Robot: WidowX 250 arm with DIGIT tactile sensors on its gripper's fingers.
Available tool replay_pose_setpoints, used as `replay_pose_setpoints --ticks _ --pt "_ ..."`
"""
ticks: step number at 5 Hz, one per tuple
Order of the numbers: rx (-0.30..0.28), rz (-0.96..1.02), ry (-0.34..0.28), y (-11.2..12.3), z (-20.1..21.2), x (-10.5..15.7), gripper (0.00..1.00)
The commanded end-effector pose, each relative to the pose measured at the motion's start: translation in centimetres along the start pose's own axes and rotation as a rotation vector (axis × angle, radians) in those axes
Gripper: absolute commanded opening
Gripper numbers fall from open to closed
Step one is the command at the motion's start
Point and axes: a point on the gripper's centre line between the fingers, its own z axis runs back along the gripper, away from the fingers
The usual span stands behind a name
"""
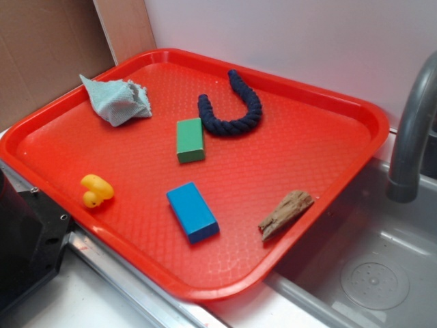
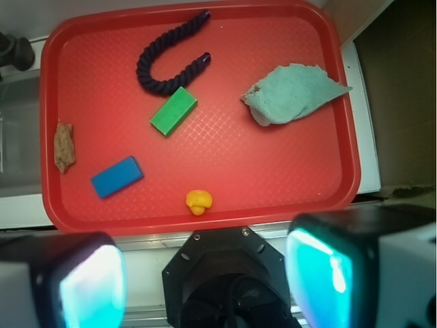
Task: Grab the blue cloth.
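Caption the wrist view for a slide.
Open hand above red tray holding blue cloth, rope, blocks, duck.

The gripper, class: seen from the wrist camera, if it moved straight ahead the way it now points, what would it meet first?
Probably the near rim of the red tray, then the yellow duck. The open gripper looks high above it, and depth is unclear.

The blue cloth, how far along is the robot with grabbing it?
Nothing looks done yet. The blue cloth lies crumpled and untouched in a corner of the red tray, apart from the green block. In the wrist view the gripper hangs high over the tray's near edge, fingers spread and empty. Left: move over the cloth, descend, close.
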Motion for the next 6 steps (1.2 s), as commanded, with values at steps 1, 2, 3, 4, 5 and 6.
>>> replay_pose_setpoints --ticks 1,2,3,4,5,6 --pt "0.0 0.0 0.0 0.0 0.0 0.0 1.0" --pt "0.169 0.228 0.112 5.1 -5.0 1.6 1.0" --pt "0.199 0.479 0.066 9.5 -10.0 4.1 1.0" --pt "0.202 0.736 -0.097 10.7 -12.9 8.1 1.0" --pt "0.243 0.984 -0.174 11.2 -15.5 9.4 1.0" --pt "0.27 1.061 -0.153 11.4 -17.7 9.5 1.0"
